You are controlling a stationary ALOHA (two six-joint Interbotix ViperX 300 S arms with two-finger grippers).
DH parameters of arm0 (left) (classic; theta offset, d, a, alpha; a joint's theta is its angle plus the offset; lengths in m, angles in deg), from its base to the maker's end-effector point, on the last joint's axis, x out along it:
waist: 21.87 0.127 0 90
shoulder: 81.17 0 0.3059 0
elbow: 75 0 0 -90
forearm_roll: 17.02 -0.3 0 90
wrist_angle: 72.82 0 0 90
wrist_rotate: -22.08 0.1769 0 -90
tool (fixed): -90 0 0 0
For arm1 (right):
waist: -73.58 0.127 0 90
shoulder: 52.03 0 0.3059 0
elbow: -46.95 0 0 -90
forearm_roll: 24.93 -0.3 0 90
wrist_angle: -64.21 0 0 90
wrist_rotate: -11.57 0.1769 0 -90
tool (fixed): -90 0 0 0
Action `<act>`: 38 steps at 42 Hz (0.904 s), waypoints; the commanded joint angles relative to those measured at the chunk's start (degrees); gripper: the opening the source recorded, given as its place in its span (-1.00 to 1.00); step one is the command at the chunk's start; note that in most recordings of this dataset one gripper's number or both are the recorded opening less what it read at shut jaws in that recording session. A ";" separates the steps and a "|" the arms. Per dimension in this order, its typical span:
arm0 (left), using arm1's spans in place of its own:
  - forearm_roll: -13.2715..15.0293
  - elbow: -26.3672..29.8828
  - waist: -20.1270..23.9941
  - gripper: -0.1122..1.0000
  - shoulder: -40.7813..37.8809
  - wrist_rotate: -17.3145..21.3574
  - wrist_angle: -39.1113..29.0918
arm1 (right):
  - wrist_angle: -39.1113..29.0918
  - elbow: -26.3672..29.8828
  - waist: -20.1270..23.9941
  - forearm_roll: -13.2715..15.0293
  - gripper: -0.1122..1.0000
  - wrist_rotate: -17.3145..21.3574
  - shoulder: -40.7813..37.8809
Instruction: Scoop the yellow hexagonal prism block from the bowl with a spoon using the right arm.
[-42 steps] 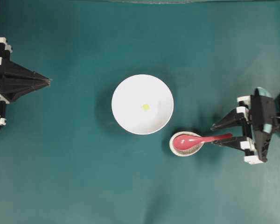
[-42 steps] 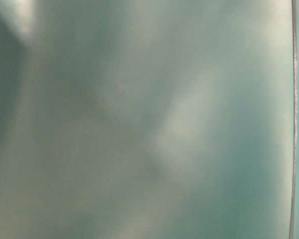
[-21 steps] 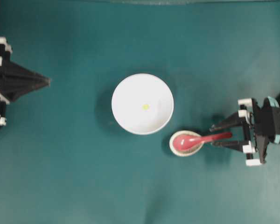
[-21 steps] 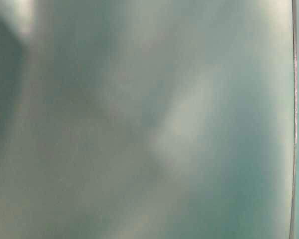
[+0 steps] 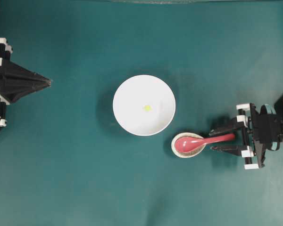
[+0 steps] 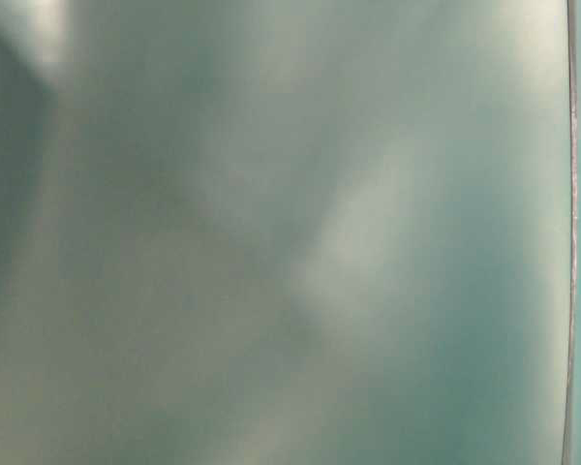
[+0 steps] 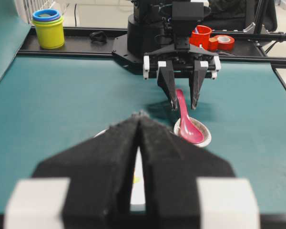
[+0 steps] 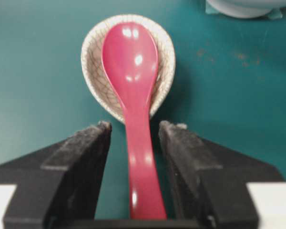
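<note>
Right gripper (image 8: 133, 138) wide astride spoon (image 8: 133, 95) handle; off-centre closing risks flipping it out of small dish (image 8: 93, 71).

One camera looks straight down from high up, with the white bowl (image 5: 144, 105) in the middle. The table-level one is so close and blurry that only green shows. The left wrist camera sits low, looking across past the bowl at the spoon (image 7: 188, 121). The right wrist camera looks down at the same spoon from very near, the bowl's edge at the top.
</note>
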 commanded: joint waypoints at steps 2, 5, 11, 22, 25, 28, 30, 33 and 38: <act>-0.09 0.44 0.09 -0.81 -0.53 0.09 0.53 | 1.23 0.44 0.18 0.18 0.12 0.18 -0.18; -0.09 0.44 0.09 -0.81 -0.53 0.09 0.53 | 1.49 0.62 0.18 0.18 0.12 0.18 -0.70; -0.09 0.44 0.00 -0.81 -0.53 0.09 0.53 | 1.49 0.79 0.18 0.18 0.12 0.26 -1.05; -0.09 0.44 0.09 -0.81 -0.53 0.09 0.53 | 1.49 0.62 0.18 0.18 0.10 0.18 -0.97; -0.09 0.44 0.09 -0.81 -0.53 0.09 0.53 | 1.49 0.62 0.18 0.09 0.04 0.18 -0.97; -0.09 0.44 0.09 -0.81 -0.53 0.09 0.53 | 1.67 0.53 0.18 0.09 -0.12 0.18 -1.05; -0.18 0.44 0.09 -0.81 -0.53 0.09 0.53 | 1.76 0.53 0.18 0.09 -0.30 0.18 -0.97; -0.18 0.53 0.09 -0.81 -0.53 0.18 0.53 | 1.76 0.53 0.18 0.09 -0.40 0.18 -0.79; -0.18 0.44 0.09 -0.81 -0.53 0.18 0.53 | 1.58 0.53 0.18 0.09 -0.40 0.26 0.44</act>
